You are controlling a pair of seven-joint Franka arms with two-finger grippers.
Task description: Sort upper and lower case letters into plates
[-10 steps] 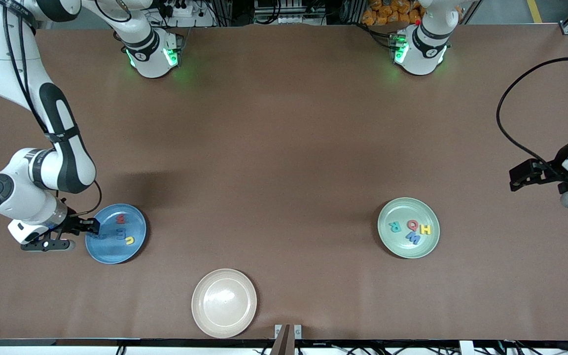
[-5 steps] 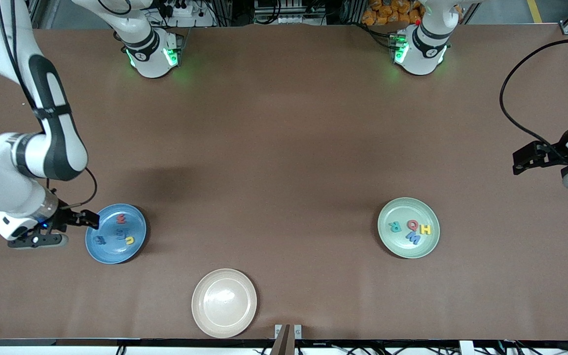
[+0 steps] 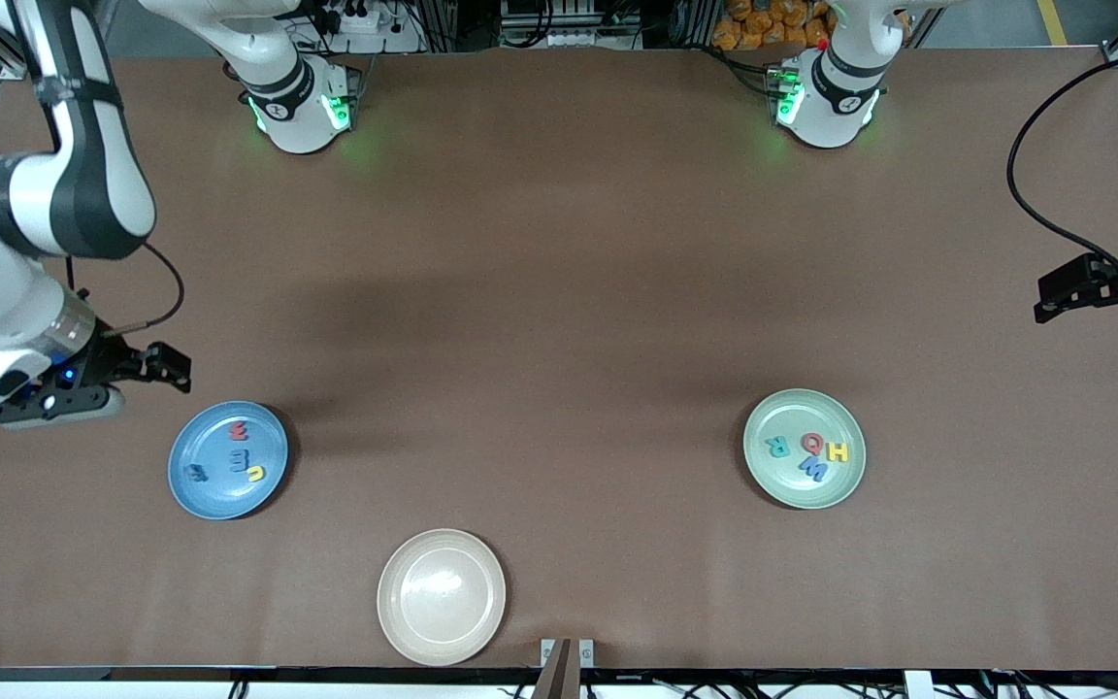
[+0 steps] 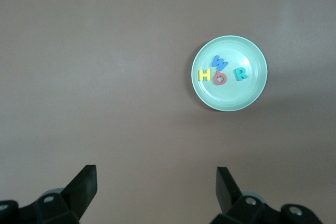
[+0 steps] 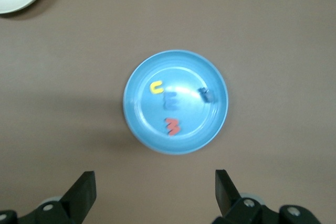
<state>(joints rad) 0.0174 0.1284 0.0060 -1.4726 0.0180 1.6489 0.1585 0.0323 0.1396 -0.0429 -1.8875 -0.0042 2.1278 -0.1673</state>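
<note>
Brown table [image 3: 559, 291] under me holds four capital letters [image 3: 239, 451] sorted in the blue plate [image 3: 192, 439] and four capitals [image 3: 811, 451] in the mint plate [image 3: 763, 476], so my right gripper [image 3: 166, 367] and left gripper [image 3: 1064, 291] hang empty, jaws wide.

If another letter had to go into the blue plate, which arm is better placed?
Right, probably. The right end effector, open and empty, hangs just beside the blue plate, which its wrist view frames; the left end effector, also open, waits at the table's other end by the green plate.
</note>
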